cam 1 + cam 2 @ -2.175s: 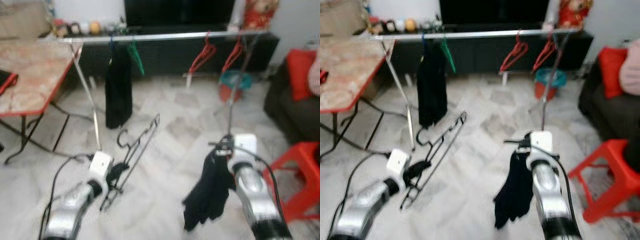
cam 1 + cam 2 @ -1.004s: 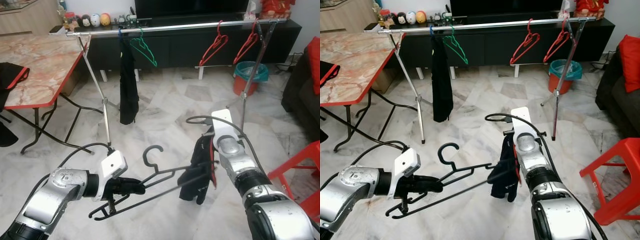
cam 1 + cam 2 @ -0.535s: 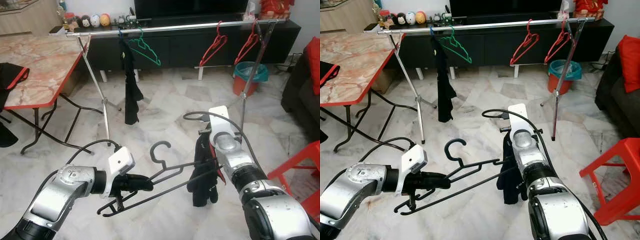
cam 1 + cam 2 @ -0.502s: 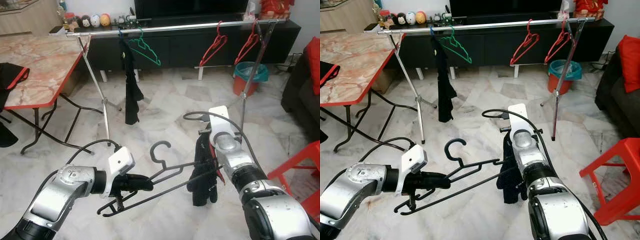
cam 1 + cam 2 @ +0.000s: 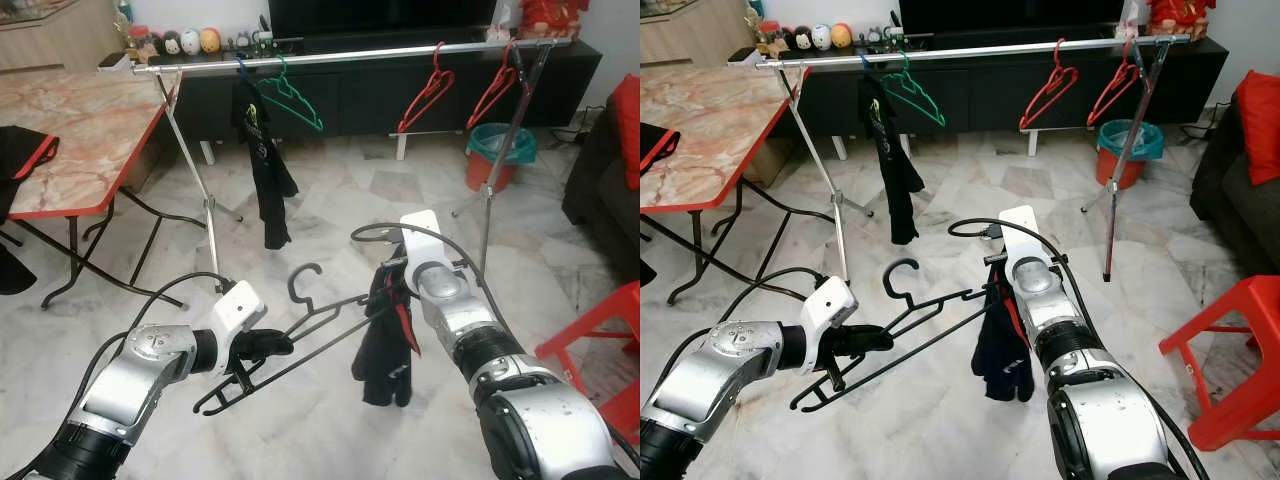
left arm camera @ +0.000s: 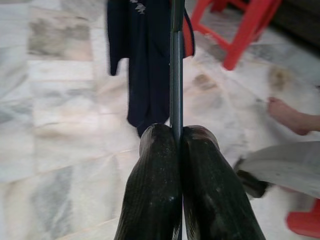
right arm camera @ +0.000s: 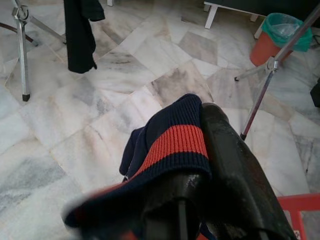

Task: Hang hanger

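My left gripper (image 5: pixel 272 344) is shut on the sloping upper bar of a black wire hanger (image 5: pixel 318 318), low over the floor; in the left wrist view the bar (image 6: pixel 176 75) runs straight out from between the pressed fingertips (image 6: pixel 160 165). The hanger's far end reaches into a dark navy garment (image 5: pixel 385 345) with a red collar band (image 7: pixel 172 141). My right gripper (image 7: pixel 200 155) is shut on that collar and the garment hangs limp from it. Behind stands the silver clothes rail (image 5: pixel 350 55).
On the rail hang a green hanger (image 5: pixel 296 98), a black shirt (image 5: pixel 266 170) and two red hangers (image 5: pixel 428 90). A red-edged marble table (image 5: pixel 80 130) stands left, a red stool (image 5: pixel 600 330) and a dark sofa right, and a teal bin (image 5: pixel 500 148) behind. A person's bare foot (image 6: pixel 286 114) rests beside the stool.
Both grippers have moved nearer each other, bringing the hanger and garment closer together. The hanger's hook is slightly higher. The black shirt on the rail has swung and turned.
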`<state>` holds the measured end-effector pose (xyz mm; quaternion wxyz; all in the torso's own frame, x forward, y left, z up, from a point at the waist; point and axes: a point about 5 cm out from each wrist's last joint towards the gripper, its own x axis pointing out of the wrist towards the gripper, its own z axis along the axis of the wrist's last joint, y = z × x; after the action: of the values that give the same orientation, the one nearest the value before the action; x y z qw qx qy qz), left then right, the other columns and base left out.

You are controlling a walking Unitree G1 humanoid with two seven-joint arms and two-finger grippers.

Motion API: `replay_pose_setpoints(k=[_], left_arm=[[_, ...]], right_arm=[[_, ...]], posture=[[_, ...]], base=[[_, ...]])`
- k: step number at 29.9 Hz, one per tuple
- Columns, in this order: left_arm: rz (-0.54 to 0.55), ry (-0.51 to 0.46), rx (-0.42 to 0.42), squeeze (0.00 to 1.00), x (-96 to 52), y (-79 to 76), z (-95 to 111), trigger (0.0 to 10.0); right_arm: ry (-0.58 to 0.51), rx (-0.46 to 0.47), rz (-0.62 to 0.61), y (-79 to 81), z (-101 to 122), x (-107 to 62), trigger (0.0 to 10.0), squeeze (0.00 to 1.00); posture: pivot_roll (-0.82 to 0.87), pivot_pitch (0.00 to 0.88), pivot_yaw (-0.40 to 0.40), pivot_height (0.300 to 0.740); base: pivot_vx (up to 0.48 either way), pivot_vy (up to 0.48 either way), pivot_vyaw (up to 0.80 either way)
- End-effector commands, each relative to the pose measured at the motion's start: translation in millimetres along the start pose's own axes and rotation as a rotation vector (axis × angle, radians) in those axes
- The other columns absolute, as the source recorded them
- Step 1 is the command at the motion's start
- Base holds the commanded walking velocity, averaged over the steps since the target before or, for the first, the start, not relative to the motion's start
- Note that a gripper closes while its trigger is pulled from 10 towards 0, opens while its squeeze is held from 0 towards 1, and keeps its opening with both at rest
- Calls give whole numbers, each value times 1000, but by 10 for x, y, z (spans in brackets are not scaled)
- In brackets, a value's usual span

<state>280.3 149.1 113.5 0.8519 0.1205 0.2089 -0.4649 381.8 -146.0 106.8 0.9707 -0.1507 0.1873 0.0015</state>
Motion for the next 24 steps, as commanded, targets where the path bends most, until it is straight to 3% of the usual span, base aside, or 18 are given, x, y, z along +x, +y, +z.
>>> replay_pose_setpoints(k=[1,5,12,18,24], left_arm=[[57,1,18,0,-27,75,19,10000],[149,-19,-7,0,2,145,17,10000],[102,-41,-4,0,32,89,28,10000],[33,-77,-10,0,49,14,65,10000],[126,-53,-12,0,70,105,41,10000]], right_arm=[[-51,-4,12,29,159,3,10000,0],[-59,-10,31,54,179,-3,10000,0],[-58,-33,86,112,154,-20,10000,0],[-45,-117,123,155,102,-36,10000,0],[-44,-119,133,176,103,-60,10000,0]], posture=[[-53,0,73,740],[-56,0,69,740],[-56,0,68,740],[-56,0,65,740],[-58,0,65,740]], base=[[0,0,0],[0,0,0],[0,0,0],[0,0,0],[0,0,0]])
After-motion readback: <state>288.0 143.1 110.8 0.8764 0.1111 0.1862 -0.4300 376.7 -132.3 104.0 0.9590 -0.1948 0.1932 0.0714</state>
